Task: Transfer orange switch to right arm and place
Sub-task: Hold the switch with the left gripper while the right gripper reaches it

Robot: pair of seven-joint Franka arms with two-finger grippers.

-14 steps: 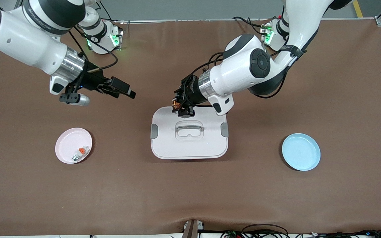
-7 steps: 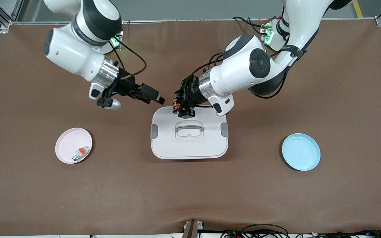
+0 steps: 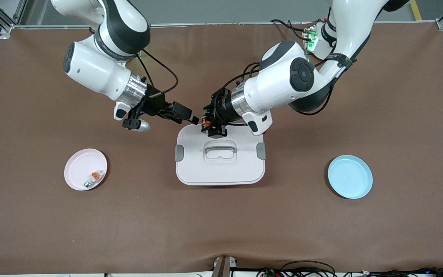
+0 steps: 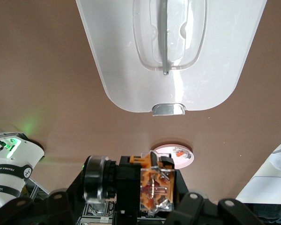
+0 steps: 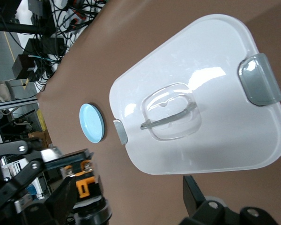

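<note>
My left gripper (image 3: pixel 208 127) is shut on the orange switch (image 3: pixel 205 123), a small black block with orange and clear parts, and holds it over the edge of the white lidded box (image 3: pixel 221 171). In the left wrist view the switch (image 4: pixel 152 187) sits between the fingers. My right gripper (image 3: pixel 191 118) is open, level with the switch and just beside it, toward the right arm's end. In the right wrist view the switch (image 5: pixel 84 186) shows near one side of my open right gripper (image 5: pixel 131 206), and one finger (image 5: pixel 196 197) stands well apart from it.
A pink plate (image 3: pixel 79 163) toward the right arm's end holds a whitish-grey part with an orange top (image 3: pixel 94 177). A light blue plate (image 3: pixel 350 176) lies toward the left arm's end. The box has a clear handle (image 3: pixel 220 150) and grey clips.
My right arm has swung from the right arm's end of the table to the middle, bringing its open gripper up beside the switch. My left arm has not moved.
</note>
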